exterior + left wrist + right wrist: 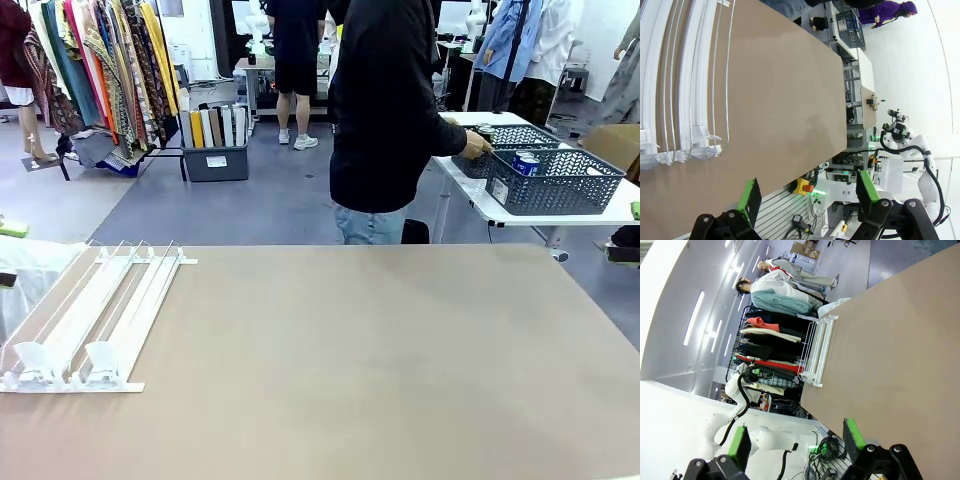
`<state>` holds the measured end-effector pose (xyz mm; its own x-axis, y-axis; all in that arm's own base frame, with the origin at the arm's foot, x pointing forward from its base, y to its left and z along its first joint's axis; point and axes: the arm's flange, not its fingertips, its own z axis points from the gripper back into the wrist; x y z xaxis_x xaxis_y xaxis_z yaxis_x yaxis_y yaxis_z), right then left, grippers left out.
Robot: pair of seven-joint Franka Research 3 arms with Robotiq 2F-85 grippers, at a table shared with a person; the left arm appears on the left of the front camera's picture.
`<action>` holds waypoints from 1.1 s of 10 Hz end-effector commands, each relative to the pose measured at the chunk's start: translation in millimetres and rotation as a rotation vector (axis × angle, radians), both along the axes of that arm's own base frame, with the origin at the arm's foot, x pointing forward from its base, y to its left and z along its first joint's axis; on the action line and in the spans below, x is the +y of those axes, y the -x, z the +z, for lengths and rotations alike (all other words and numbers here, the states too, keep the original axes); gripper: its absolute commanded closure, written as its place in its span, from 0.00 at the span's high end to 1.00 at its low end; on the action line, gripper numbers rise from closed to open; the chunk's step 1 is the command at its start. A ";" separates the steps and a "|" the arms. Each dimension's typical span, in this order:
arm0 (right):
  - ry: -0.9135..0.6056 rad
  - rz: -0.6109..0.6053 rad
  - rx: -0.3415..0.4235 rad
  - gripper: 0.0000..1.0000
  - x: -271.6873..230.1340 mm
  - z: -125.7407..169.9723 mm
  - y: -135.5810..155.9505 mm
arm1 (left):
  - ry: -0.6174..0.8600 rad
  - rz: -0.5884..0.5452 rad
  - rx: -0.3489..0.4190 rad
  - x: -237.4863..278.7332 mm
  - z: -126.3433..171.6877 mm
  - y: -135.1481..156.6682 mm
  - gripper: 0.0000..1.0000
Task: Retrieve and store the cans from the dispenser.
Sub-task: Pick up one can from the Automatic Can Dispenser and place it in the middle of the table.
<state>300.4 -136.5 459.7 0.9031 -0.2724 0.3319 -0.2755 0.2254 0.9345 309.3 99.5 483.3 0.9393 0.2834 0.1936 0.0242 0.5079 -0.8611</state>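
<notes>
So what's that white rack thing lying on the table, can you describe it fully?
The rack is a flat white plastic-looking frame of long parallel lanes split by thin clear rails, with small curved stoppers at its near end. It lies at the left side of the brown table, its far end slightly raised. Its lanes look empty; no cans sit in them. Nothing touches it but the table.

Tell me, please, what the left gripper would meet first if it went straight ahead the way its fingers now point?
Probably the bare brown table: the open left gripper looks along its fingers over the table's near edge onto empty tabletop. The white dispenser lies off to one side of that line. Depth is hard to judge.
</notes>
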 end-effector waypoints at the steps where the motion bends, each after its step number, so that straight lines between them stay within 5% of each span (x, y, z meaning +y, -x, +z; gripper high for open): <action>1: -0.017 -0.005 -0.015 1.00 1.5 4.0 -1.5 | 0.020 0.002 -0.017 -1.2 2.1 -0.8 1.00; 11: -0.017 -0.005 -0.015 1.00 1.5 4.0 -1.5 | 0.020 0.002 -0.017 -1.2 2.1 -0.8 1.00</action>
